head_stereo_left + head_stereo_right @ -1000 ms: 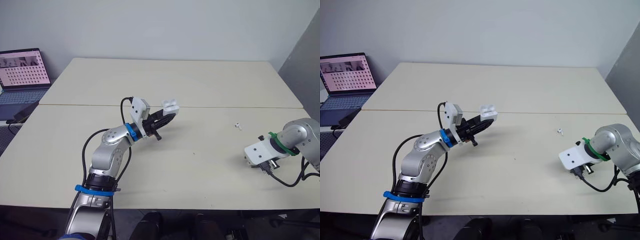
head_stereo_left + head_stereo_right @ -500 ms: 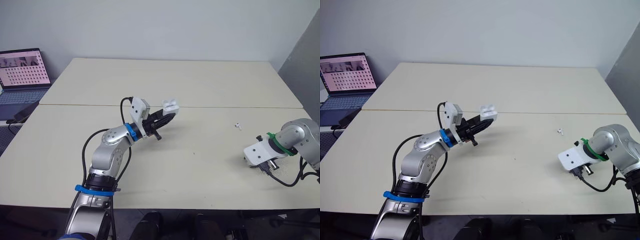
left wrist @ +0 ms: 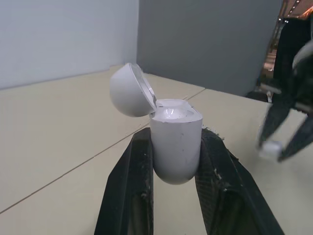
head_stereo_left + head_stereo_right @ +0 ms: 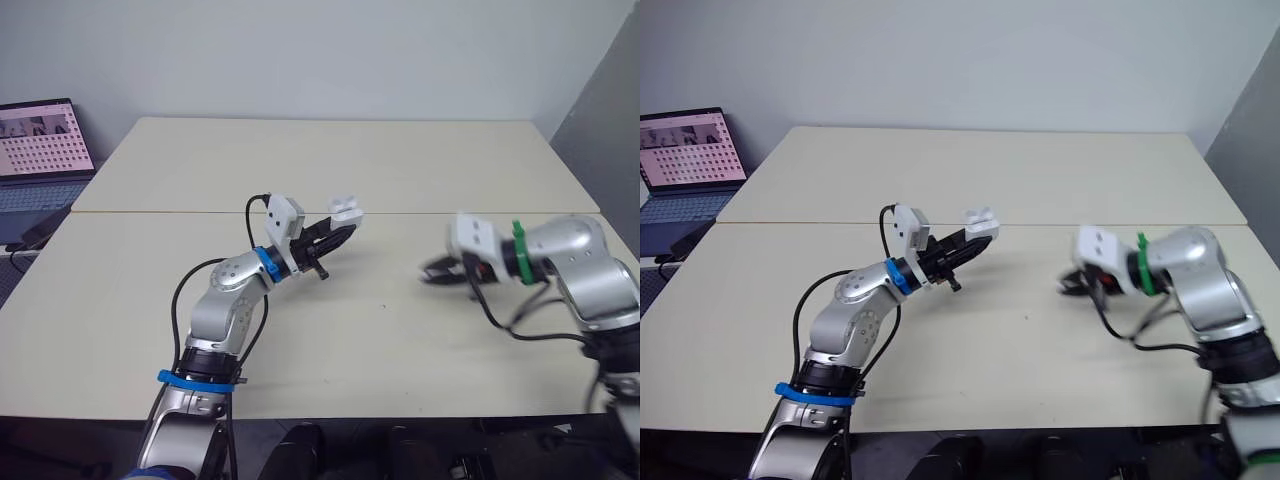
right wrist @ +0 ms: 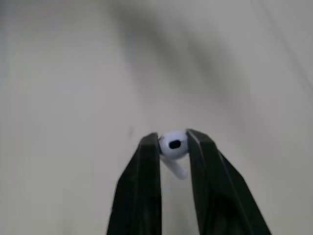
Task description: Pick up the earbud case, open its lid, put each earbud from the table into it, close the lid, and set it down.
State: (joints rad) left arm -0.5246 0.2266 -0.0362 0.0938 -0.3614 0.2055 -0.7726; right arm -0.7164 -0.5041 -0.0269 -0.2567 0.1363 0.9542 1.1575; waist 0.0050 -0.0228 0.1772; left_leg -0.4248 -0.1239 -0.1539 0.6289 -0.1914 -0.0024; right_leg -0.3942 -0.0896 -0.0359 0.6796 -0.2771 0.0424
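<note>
1. Done so far: earbud case is picked up and its lid is flipped open. The left gripper is clamped on the case body and holds it above the table, around the middle.
2. Right gripper is pinched shut on one earbud, off the table, to the right of the case and apart from it.
3. Left to do, by my read: seat this earbud, handle the other one, close the lid, set the case down. Roughly halfway.
4. Hard to tell: the case's inside is pale, so I cannot tell whether an earbud already sits in it. The right arm covers part of the table, so I cannot place the second earbud.
</note>
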